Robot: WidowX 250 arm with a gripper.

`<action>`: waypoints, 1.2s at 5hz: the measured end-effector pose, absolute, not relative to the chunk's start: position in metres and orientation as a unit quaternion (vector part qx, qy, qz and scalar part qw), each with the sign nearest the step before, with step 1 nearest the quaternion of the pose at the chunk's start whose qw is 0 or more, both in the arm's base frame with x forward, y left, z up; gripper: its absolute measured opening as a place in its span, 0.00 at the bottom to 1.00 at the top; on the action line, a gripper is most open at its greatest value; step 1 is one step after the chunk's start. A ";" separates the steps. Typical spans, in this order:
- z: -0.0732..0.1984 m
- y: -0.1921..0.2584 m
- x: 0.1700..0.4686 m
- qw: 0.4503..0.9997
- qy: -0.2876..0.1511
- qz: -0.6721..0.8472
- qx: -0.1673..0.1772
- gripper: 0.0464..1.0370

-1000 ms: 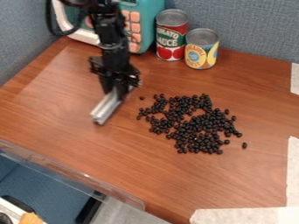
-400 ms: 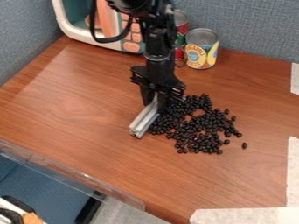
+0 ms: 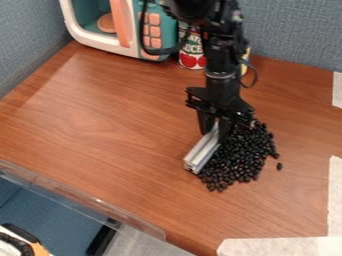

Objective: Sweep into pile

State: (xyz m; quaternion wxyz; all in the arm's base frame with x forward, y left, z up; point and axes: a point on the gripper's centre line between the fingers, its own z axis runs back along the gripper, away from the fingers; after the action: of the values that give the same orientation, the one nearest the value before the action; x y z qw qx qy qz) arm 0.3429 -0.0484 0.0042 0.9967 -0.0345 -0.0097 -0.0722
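One Straight Silver Metal Bar (image 3: 202, 151), Many Small Black Beans (image 3: 242, 159): Keep the Edge Low

The black two-finger gripper (image 3: 215, 132) is clamped on the bar near its upper end, and the rest slants toward the lower left over the reddish-brown wood-grain table (image 3: 100, 110). The beans are bunched along the bar's right side, the uppermost of them beside the gripper. One stray black bean (image 3: 279, 166) sits just apart from the heap, on its right.

The step in hand looks to be the sweep itself, well along, since most beans already form a compact heap. To do it well, keep the long side of the bar square to the push and its underside skimming the wood: too high and beans will slip beneath, too hard and the bar may twist in the grip. Go slowly, as round, dry beans should roll ahead of a quick stroke. Watch the bar's lower end, where they could spill round the tip, and the gripper end likewise. Stop short once the heap is tight; pressing on would likely spread its far side. The stray probably wants a short, gentle stroke of its own, from its outer side back toward the heap.
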 end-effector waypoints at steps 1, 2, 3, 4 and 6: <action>0.006 -0.049 0.345 0.997 -0.005 -0.061 -0.037 0.31; 0.008 -0.047 0.347 0.998 -0.004 -0.051 -0.031 0.31; 0.012 -0.029 0.351 0.999 -0.004 -0.028 -0.038 0.31; 0.021 -0.014 0.349 0.999 -0.001 -0.014 -0.049 0.31; 0.055 0.024 0.359 0.997 -0.042 -0.026 -0.054 0.31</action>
State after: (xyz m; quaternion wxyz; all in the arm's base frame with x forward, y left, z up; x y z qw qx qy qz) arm 0.3587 0.0236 0.0546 0.9973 -0.0541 -0.0425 -0.0256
